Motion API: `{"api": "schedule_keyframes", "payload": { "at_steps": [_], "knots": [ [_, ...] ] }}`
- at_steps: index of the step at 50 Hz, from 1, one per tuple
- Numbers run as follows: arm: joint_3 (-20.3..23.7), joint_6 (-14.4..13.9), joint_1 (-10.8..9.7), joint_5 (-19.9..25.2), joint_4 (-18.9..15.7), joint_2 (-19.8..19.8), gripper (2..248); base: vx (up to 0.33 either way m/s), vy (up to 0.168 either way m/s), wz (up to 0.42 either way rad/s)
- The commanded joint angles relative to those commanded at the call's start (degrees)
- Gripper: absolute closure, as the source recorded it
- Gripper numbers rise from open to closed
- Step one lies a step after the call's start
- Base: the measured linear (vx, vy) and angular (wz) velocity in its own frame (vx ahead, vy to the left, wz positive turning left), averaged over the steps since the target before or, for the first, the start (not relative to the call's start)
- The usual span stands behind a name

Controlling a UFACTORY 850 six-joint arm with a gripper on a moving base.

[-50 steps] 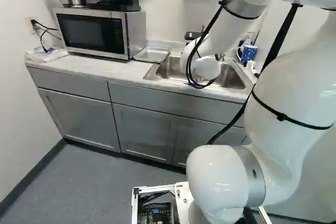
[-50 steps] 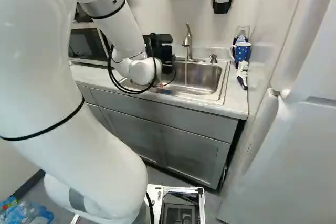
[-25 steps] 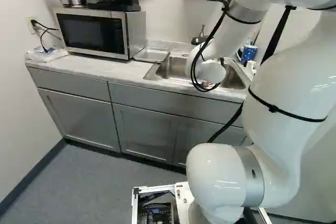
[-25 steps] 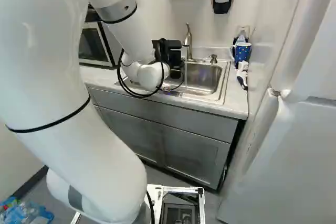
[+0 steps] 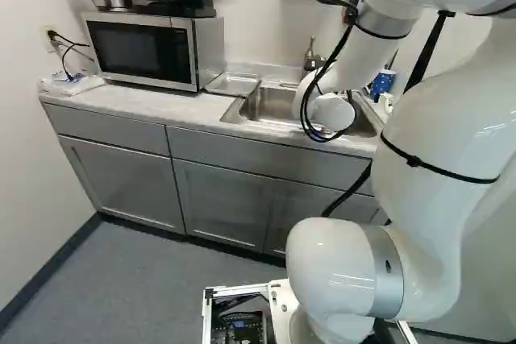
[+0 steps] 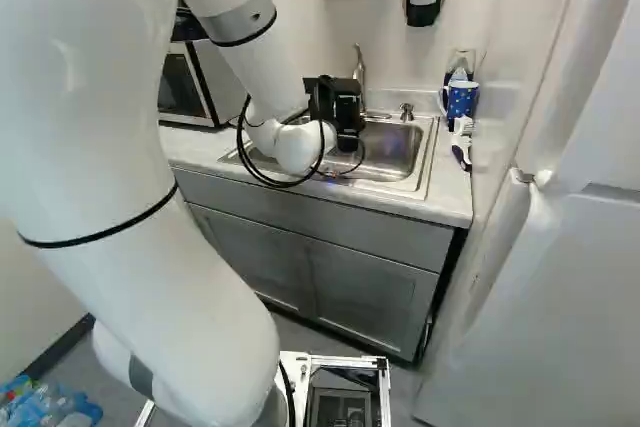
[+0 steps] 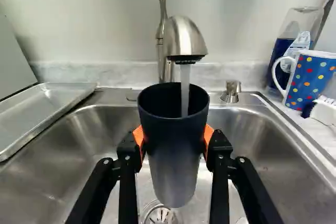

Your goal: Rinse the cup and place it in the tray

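You have the cup [image 7: 170,169] in the gripper [image 7: 174,138], pinched from two opposite sides by the orange pads [image 7: 138,136], over the sink [image 7: 89,129], with its mouth under the tap [image 7: 185,38] and water [image 7: 185,90] running into it. Its long axis looks near upright and crosswise to your fingers, though the wrist view makes any slight tilt hard to judge. The tray [image 5: 232,84] lies beside the sink, on the microwave [image 5: 141,50] side. You are likely mid-rinse; you'd want to tip the cup empty over the sink before carrying it sideways to the tray, or it may spill.
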Motion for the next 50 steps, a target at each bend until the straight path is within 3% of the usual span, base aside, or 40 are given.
{"api": "schedule_keyframes", "payload": {
  "at_steps": [50],
  "knots": [
    [-0.1,0.0,0.0,0.0,0.0,-0.1,126,0.000,0.000,0.000]
  ]
}}
